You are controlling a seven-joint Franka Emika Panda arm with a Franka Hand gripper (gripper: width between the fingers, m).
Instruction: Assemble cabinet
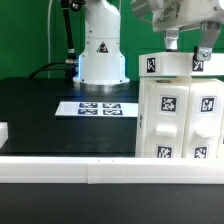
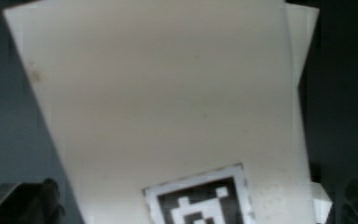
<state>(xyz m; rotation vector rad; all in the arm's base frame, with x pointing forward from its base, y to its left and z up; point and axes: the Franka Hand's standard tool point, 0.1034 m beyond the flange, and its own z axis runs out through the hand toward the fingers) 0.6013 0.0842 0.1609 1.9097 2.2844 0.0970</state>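
The cabinet (image 1: 180,105) stands upright on the black counter (image 1: 45,110) at the exterior view's right, directly beneath the pincer (image 1: 187,42). The fingers (image 1: 172,40) reach down to its top edge; they are open, not clamped on it. The cabinet's long axis runs vertically. Square black-and-white tags cover its faces; no readable writing. Farther off lies the marker board (image 1: 98,108), before the arm's base (image 1: 102,55).
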